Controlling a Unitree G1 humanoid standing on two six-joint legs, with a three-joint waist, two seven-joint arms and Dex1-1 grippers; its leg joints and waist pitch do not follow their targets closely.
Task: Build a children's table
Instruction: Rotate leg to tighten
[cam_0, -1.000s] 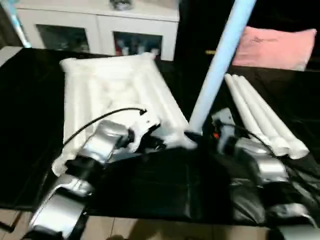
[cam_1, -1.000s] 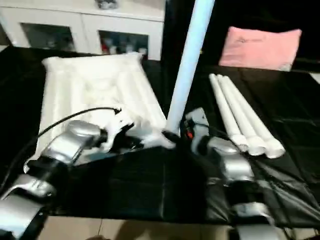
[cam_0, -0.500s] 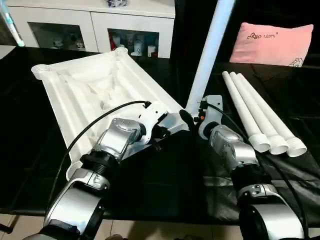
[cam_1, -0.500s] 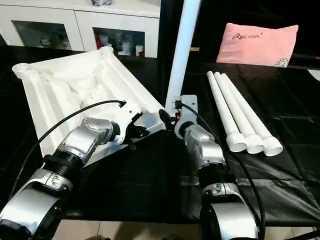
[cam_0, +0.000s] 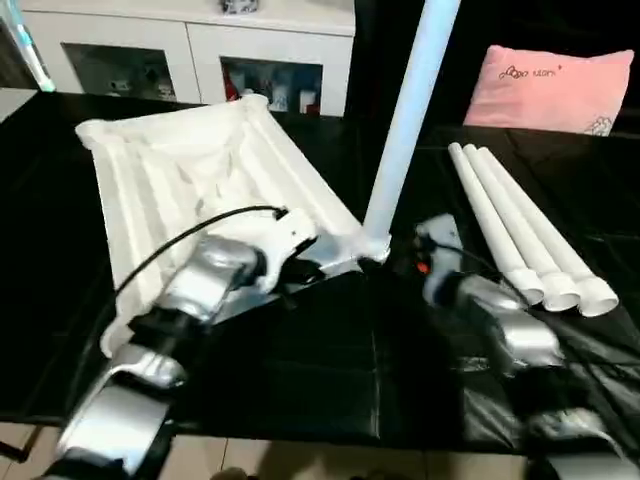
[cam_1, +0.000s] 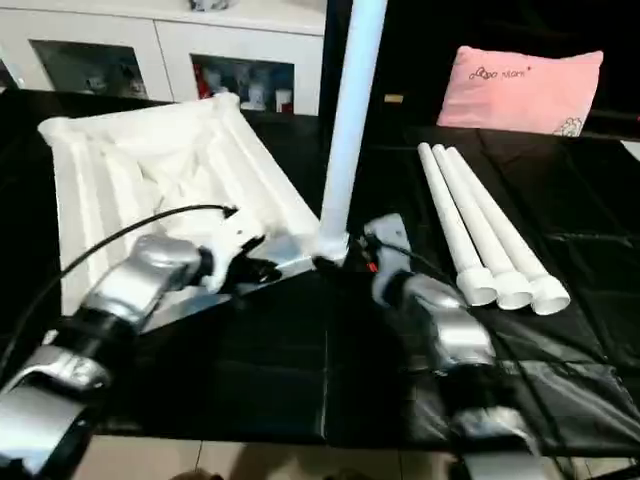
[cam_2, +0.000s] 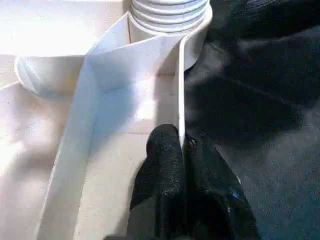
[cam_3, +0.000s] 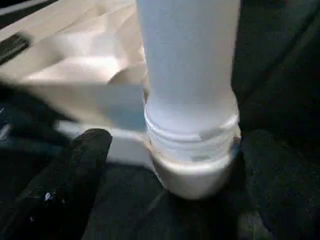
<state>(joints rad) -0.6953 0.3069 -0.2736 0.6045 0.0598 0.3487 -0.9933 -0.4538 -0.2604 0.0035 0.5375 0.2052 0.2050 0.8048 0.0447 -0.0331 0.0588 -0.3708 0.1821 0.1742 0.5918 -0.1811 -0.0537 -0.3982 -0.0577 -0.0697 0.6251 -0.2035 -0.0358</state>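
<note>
Children's table work sits across a black tabletop (cam_0: 330, 370). Its white ribbed top panel (cam_0: 190, 170) lies underside up at about 10 o'clock from the middle of the scene, with a white cabinet (cam_0: 190, 60) behind it at 11 o'clock.

At the panel's near edge the left pincer (cam_2: 181, 147) stays clenched on the thin upright rim wall (cam_2: 179, 90), one black finger on each side. It has not let go, so the panel is still held as it shifts.

Toward the centre, one leg (cam_0: 405, 120) stands upright in the panel's corner socket (cam_0: 372, 245), rising toward 12 o'clock.

The change is on the right. A moment ago the right pincer (cam_3: 177, 150) was closed in at the base of that leg; now it is released, its fingers (cam_3: 82, 160) spread wide on both sides and clear of the ribbed collar. The leg stands without its grip, so this first leg looks seated.

Further right, at 3 o'clock, three spare legs (cam_0: 520, 230) lie side by side, with a pink pillow (cam_0: 560, 85) at 2 o'clock. Three sockets probably remain to fill, and the freed arm is the one nearest those legs.
</note>
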